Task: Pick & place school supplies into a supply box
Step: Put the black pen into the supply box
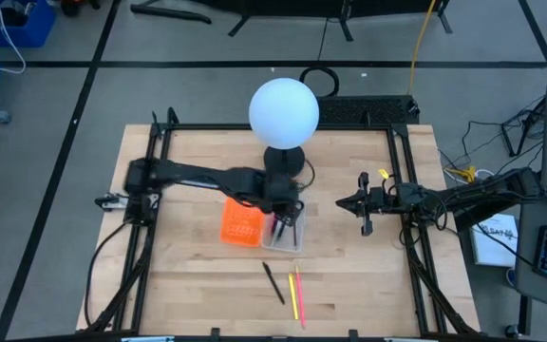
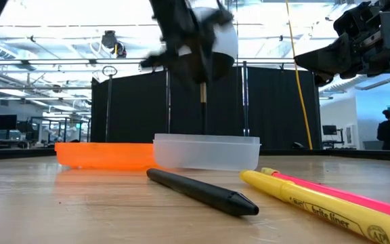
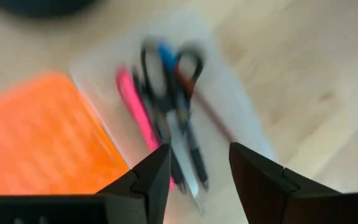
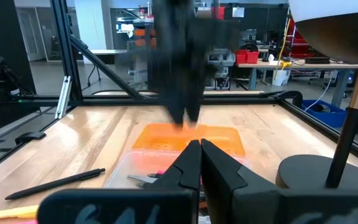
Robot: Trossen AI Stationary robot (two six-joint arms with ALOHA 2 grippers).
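Observation:
The supply box (image 1: 288, 237) is a clear shallow tray at the table's middle. In it lie scissors (image 3: 166, 68), a pink pen (image 3: 135, 106), a brown pencil (image 3: 207, 109) and dark pens. My left gripper (image 3: 197, 155) hangs open above the box (image 3: 241, 118), pointing steeply down, with nothing between its fingers. A black pen (image 1: 273, 282), a yellow pen (image 1: 292, 294) and a pink one (image 1: 301, 299) lie flat on the table nearer the front edge. My right gripper (image 4: 199, 149) waits shut at the right (image 1: 345, 202), held level and clear of the table.
An orange perforated panel (image 1: 240, 223) lies flat against the box's left side. A lamp with a white globe (image 1: 284, 112) and a black base (image 1: 286, 161) stands just behind the box. A black frame (image 1: 402, 190) borders the wooden table. Bare wood spreads left and right of the loose pens.

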